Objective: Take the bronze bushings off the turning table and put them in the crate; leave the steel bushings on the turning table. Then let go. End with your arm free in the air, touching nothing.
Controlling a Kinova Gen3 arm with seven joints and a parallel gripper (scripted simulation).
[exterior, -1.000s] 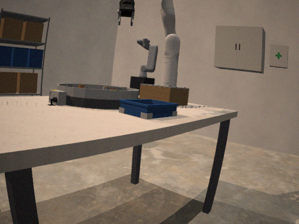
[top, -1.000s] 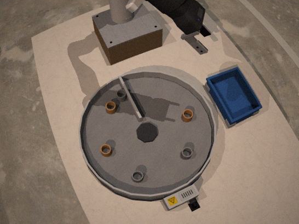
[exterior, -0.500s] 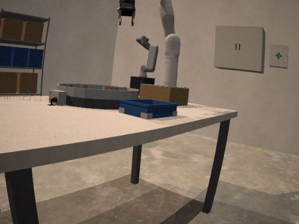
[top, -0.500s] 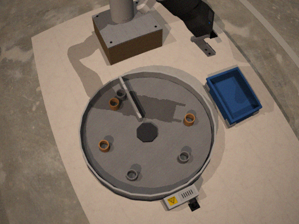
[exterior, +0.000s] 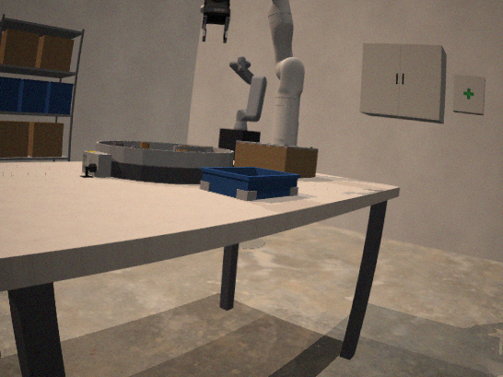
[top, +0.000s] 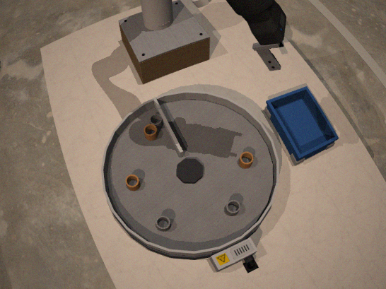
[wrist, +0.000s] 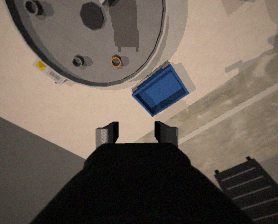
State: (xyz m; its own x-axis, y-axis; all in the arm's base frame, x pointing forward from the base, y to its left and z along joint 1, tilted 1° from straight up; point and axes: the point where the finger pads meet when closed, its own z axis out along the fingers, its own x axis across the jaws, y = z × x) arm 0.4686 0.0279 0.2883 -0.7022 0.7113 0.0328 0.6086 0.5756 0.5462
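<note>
Showing a high, unloaded gripper, fingers spread, nothing between them. Nearest bronze bushing: right part of the turning table in the top view, lower left of the fingers; in the wrist view, above them and slightly left. Looks upright, open end up, so likely a straight-down grasp across its outside wall. Two more bronze: one left, one upper left, the latter just beside a steel bushing near the divider bar. That pair looks tight for finger room.

Blue crate: right side of the top view, just outside the rim, near the first bronze bushing. No bushing visible in it; task seems at the start. Probable next step: travel toward the right-hand bronze one and descend inside the raised rim, one finger each side. Open room around it looks decent; rim and crate edge are the things to clear. Lower-right steel bushing stands apart, should stay put. Table may turn, so aim could drift.
</note>
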